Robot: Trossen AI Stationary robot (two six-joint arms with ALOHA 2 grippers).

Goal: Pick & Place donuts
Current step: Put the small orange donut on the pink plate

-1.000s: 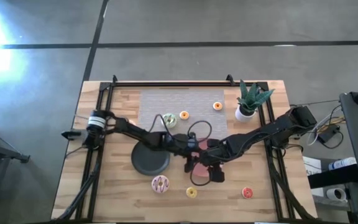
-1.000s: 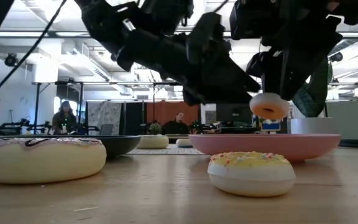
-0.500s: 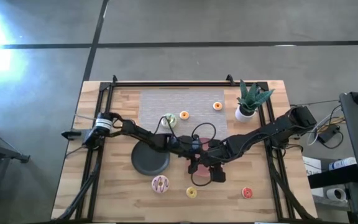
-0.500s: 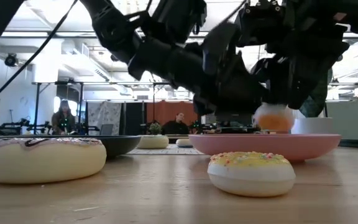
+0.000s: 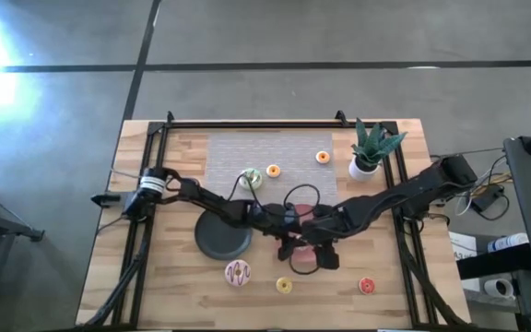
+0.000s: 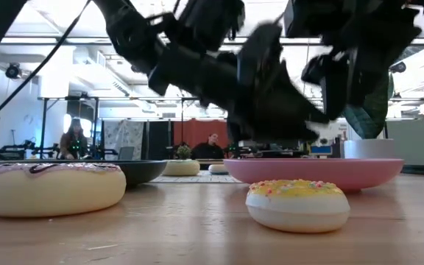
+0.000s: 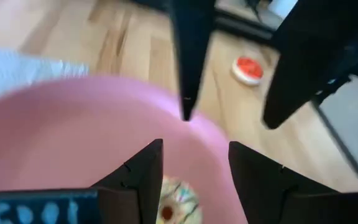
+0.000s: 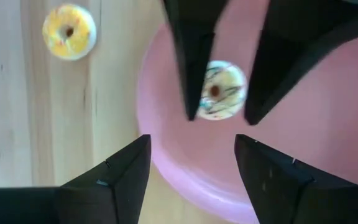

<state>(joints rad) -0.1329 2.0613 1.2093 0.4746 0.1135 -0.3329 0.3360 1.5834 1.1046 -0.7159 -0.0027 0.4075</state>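
— Where are both arms right now?

— I have them both over the pink plate [image 5: 295,251], near the middle of the worktop [image 5: 173,267]. The left gripper [image 7: 192,163] hangs above the plate with its fingers apart and nothing between them. The right gripper [image 8: 191,155] is over the same plate, fingers about half open, also holding nothing.

— And the donut?

— A white donut with dark drizzle [image 8: 216,89] lies flat inside the pink plate — in my right wrist view it sits between the left arm's two dark fingers, but I can't tell whether they touch it. My left wrist view catches its edge [image 7: 174,203] just under that gripper.

— The others?

— Relative to the pink plate: the yellow donut [image 5: 284,285] lies just beside it on the near side, the pink-iced one [image 5: 238,272] further toward the black plate [image 5: 223,238], the red one [image 5: 367,286] well off on the right arm's side. Two orange ones [image 5: 273,171] [image 5: 322,157] and the green one [image 5: 250,179] sit beyond the plate, near the grey mat [image 5: 247,152]; a potted plant [image 5: 370,148] stands by the far corner.
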